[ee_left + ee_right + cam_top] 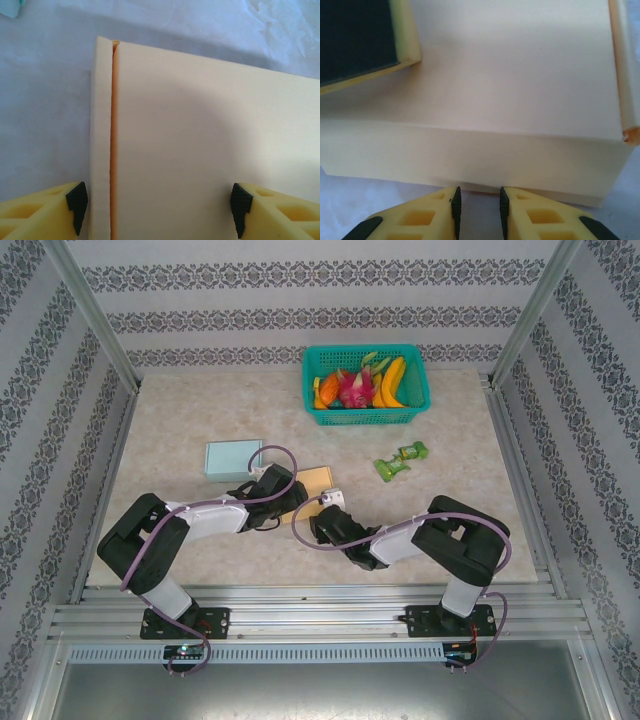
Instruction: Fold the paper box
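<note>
One paper box (312,480) lies near the worktop's (200,400) middle; left claw (157,207) spread wide over it, right claw (477,200) barely parted, both empty.

Here's the paper box (200,150): smooth, matt cream card, with a raw orange cut edge showing along the fold. The left gripper (158,206) has jaws of moulded yellow plastic with a faint satin sheen, tipped with dull black rubbery pads (77,205), and the right gripper (478,202) is the same. The table (190,410) looks matt and marbled. At the back sits a teal plastic mesh basket (366,418), with brushed metal rails (320,592) up front.
</note>
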`<action>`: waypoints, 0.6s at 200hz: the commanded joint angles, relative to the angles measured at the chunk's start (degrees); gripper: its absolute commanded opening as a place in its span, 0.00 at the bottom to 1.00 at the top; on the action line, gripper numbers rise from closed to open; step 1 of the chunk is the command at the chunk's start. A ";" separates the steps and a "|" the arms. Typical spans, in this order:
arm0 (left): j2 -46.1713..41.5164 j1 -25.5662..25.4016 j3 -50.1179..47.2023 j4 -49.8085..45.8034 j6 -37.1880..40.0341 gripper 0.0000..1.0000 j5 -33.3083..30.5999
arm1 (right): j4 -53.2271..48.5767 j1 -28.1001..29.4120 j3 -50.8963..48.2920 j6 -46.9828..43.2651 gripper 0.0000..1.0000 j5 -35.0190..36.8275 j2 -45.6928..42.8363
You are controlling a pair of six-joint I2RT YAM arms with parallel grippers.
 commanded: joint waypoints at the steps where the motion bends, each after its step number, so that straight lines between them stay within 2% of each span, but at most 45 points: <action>1: 4.46 -0.25 -3.54 -16.72 2.40 0.76 0.89 | 0.34 -0.74 -1.28 3.25 0.29 -2.48 -4.21; 41: 3.47 -0.25 -2.89 -17.83 2.09 0.77 0.68 | -7.74 -0.75 -4.48 10.23 0.27 -1.72 -13.88; 68: 2.77 -0.25 -1.51 -19.45 1.97 0.77 0.36 | -16.12 -1.49 -4.52 16.95 0.24 -0.21 -17.11; 120: -2.81 -0.41 0.07 -21.81 2.02 0.84 2.17 | -18.70 -1.76 -5.24 18.53 0.22 -0.77 -20.39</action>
